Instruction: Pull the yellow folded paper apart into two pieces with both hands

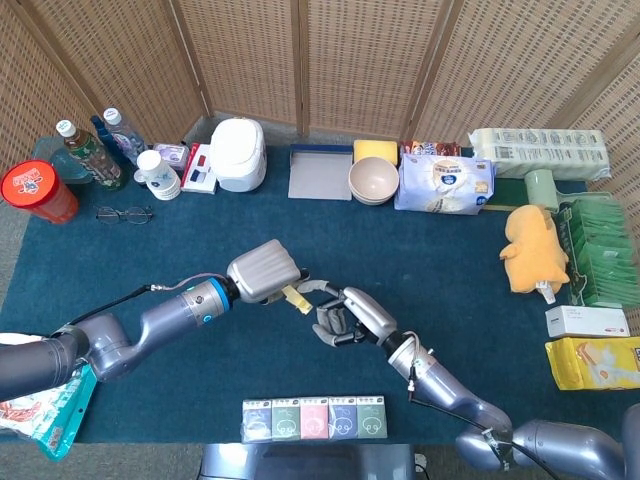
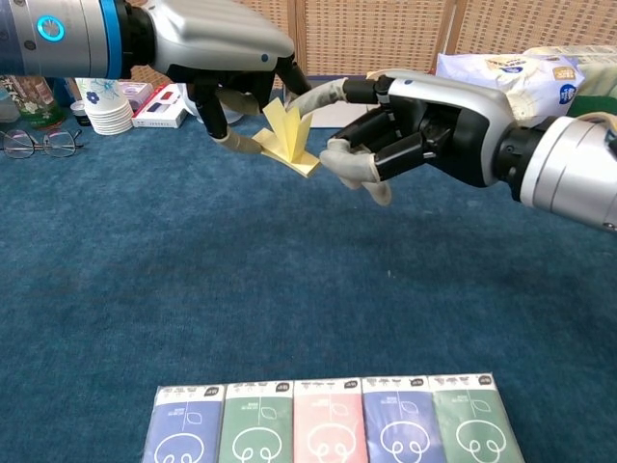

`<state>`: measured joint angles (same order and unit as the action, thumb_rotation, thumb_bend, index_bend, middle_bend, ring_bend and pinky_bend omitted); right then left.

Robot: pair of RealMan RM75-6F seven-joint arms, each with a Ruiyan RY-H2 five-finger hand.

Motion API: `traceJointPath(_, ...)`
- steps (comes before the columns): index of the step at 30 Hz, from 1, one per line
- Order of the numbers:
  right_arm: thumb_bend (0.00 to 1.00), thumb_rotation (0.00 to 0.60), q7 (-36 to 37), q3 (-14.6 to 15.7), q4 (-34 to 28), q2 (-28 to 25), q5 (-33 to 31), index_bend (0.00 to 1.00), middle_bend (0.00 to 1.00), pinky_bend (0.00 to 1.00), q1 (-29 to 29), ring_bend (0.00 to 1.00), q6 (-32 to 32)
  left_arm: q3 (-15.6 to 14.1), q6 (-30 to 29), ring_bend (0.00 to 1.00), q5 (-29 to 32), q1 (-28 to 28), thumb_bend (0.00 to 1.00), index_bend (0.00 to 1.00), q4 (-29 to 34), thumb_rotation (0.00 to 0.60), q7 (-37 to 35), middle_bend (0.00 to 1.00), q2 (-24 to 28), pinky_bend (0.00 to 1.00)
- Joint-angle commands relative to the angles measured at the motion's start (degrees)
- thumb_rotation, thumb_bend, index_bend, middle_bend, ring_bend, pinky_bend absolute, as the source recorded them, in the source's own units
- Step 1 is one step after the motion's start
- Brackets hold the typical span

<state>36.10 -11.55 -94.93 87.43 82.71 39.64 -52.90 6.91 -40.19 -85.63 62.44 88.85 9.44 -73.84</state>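
Starting far left of the paper, at the edge of the blue mat, you have a red tub, then two bottles, a stack of cups and glasses lying flat in front of them. Nearer the paper but well behind it stands a white cooker against the wicker screen.

Your left hand holds the paper above the mat, the paper's left end pinched between thumb and fingertips, and the sheet fans upward out of that grip. In the head view the paper shows as a small yellow strip just right of the left hand, roughly at the middle of the mat.

Just right of the paper is your right hand, also shown in the head view. Its fingers are curled, and their tips are at the paper's right edge. From these views you cannot tell whether they already pinch the sheet or only touch it.

In front of the paper, at the mat's near edge, lies a row of five tissue packs. Behind and right of it sit a bowl and a white wipes bag, and far right a yellow plush toy beside green packets.
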Motion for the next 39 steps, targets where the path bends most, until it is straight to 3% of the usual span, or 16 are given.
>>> traceJointPath(1, 0.45, 0.6, -0.3, 0.1, -0.2, 0.0, -0.1, 0.25, 0.75, 0.71, 0.2, 0.74, 0.1, 0.0, -0.1, 1.0, 0.2, 0.0, 0.37, 0.6, 0.0, 0.6, 0.1, 0.95, -0.1, 0.91)
traceJointPath(28, 0.45, 0.6, -0.3, 0.5, 0.3, 0.2, -1.3, 0.32, 0.75, 0.71, 0.8, 0.74, 0.0, -0.8, 0.0, 1.0, 0.2, 0.4, 0.37, 0.6, 0.6, 0.6, -0.5, 0.95, -0.1, 0.91)
traceJointPath(39, 0.48, 0.6, -1.1, 0.3, 0.7, 1.1, -2.2, 0.41, 0.78, 0.72, 0.9, 0.76, -0.5, -1.0, 0.0, 1.0, 0.3, 0.5, 0.37, 0.6, 0.2, 0.6, -0.9, 0.95, -0.4, 0.91)
